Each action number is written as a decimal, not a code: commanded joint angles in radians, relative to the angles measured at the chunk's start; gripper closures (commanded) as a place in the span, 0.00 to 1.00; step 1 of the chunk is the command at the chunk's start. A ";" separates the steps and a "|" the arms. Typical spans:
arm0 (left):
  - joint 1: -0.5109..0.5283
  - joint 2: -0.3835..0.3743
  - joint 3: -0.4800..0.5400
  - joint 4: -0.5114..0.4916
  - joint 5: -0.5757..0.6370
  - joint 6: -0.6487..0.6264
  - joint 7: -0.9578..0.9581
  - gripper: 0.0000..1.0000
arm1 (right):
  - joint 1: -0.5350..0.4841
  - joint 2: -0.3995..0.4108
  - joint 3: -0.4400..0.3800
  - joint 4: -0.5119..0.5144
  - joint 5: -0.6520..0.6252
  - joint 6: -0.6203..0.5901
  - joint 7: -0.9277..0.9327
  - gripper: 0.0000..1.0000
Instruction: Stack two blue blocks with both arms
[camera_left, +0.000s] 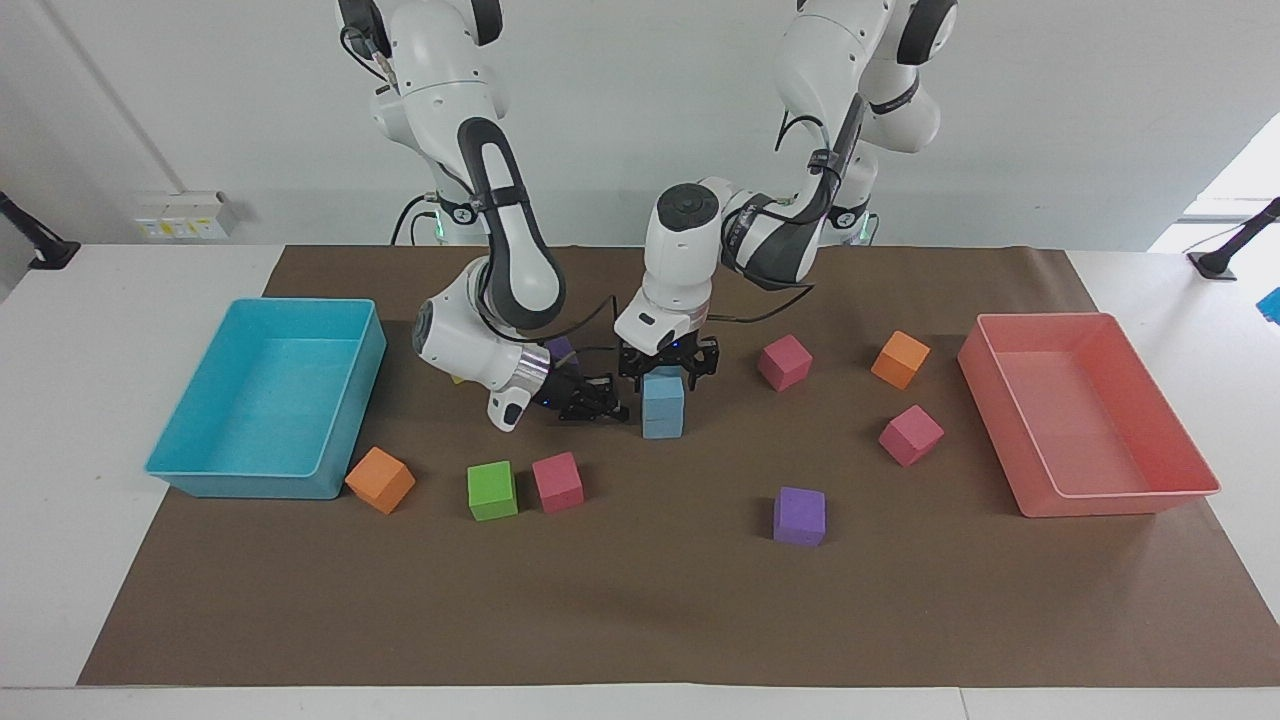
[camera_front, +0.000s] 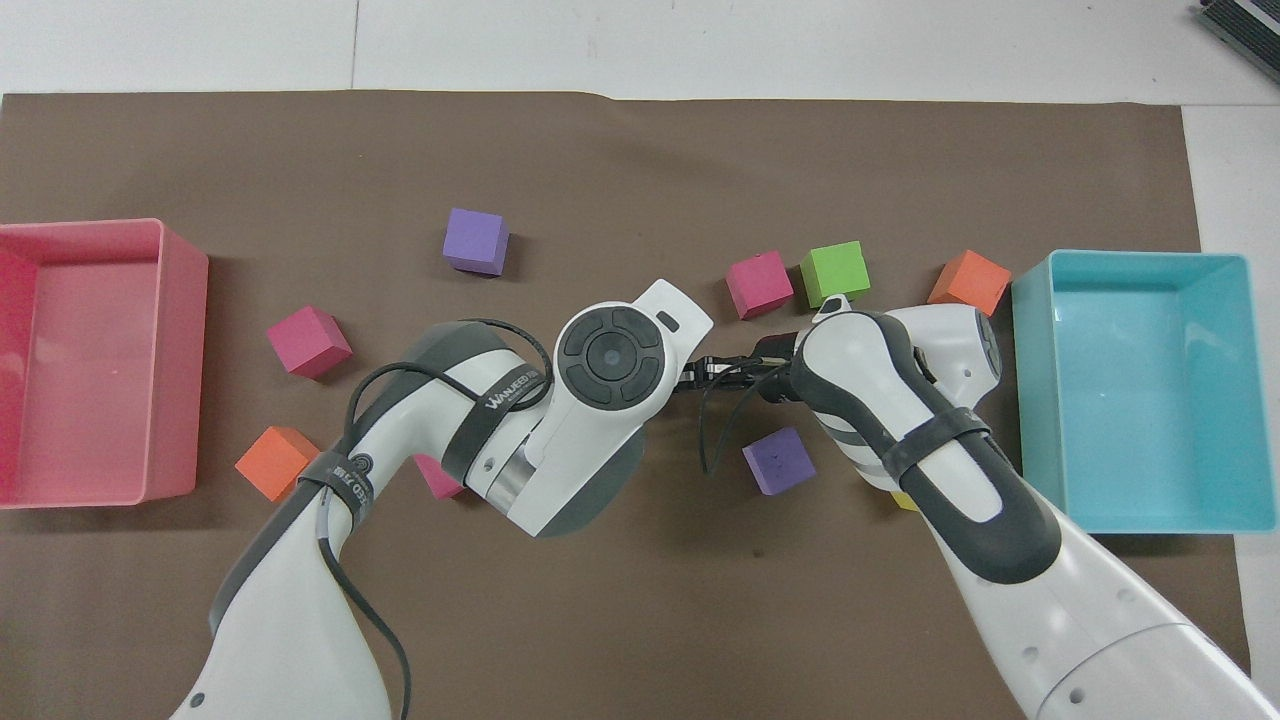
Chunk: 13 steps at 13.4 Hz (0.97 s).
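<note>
The two blue blocks (camera_left: 663, 405) stand stacked one on the other at the middle of the brown mat; in the overhead view the left arm's wrist hides them. My left gripper (camera_left: 667, 372) hangs straight over the stack, open, with its fingers on either side of the top of the upper block. My right gripper (camera_left: 612, 408) lies low over the mat beside the stack, toward the right arm's end, pointing at the lower block with a small gap. It also shows in the overhead view (camera_front: 705, 372).
A turquoise tray (camera_left: 240, 484) stands at the right arm's end and a pink tray (camera_left: 1110, 500) at the left arm's end. Loose cubes lie around: green (camera_left: 492, 490), pink (camera_left: 557, 482), orange (camera_left: 380, 480), purple (camera_left: 799, 516), pink (camera_left: 785, 362), orange (camera_left: 900, 359).
</note>
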 joint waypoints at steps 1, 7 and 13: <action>0.001 -0.023 0.008 0.010 0.003 -0.019 0.004 0.00 | 0.000 -0.010 0.005 -0.012 0.032 0.017 -0.022 1.00; 0.086 -0.218 0.008 -0.055 0.000 -0.234 0.148 0.00 | -0.011 -0.033 -0.003 0.007 0.005 0.016 -0.047 1.00; 0.214 -0.423 0.010 -0.275 -0.001 -0.225 0.304 0.00 | -0.037 -0.093 -0.013 0.017 -0.155 0.079 -0.001 0.69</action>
